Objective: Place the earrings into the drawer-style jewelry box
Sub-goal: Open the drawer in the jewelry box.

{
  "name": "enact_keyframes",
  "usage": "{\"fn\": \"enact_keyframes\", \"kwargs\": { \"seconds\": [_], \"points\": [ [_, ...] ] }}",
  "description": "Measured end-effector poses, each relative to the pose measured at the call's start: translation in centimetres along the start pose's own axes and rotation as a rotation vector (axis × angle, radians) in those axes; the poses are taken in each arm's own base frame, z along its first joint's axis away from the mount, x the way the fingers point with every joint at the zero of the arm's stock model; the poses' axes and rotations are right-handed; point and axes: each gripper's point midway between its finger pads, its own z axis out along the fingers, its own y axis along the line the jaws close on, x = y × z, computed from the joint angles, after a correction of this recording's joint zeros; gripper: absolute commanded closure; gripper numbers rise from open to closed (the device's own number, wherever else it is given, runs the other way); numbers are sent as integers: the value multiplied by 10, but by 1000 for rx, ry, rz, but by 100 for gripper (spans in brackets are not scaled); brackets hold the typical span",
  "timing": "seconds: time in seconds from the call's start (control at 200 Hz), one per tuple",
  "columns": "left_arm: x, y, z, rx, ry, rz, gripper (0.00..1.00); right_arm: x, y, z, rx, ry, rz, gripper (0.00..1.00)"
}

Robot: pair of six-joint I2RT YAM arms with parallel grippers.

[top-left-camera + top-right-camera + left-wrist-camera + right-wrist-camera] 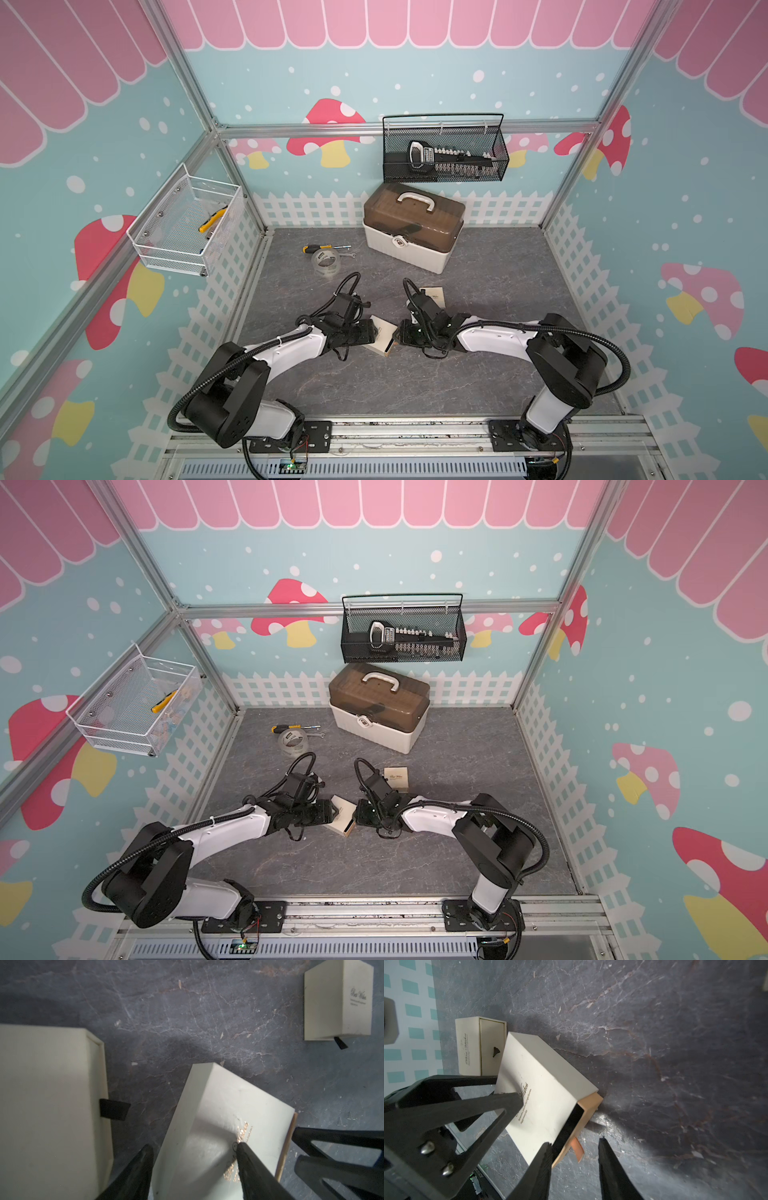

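Drawer (591, 1103) barely out of box (542, 1088), tab (578, 1150) pointing at my right pincer (574, 1142), whose jaws stand apart either side of it. Left pincer (194, 1151) clamps the box's opposite end, its long axis running pincer to pincer. Earrings: none in view.

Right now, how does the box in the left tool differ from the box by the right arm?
The held box has its tan drawer partly out; the far box is shut. The held box has a tan tab; the far box a black tab. The left tool grips the held box; nothing touches the far box. Both are cream.
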Motion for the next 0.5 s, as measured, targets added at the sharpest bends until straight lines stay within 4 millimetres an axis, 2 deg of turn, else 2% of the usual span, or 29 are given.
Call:
{"fn": "enact_keyframes", "kwargs": {
  "seconds": [0.3, 0.5],
  "points": [
    [6, -2, -1, 25, 9, -11, 38, -4, -2, 16, 35, 18, 14, 67],
    [11, -2, -4, 40, 13, -21, 41, -5, -5, 20, 70, 28, 11, 76]
  ]
}}
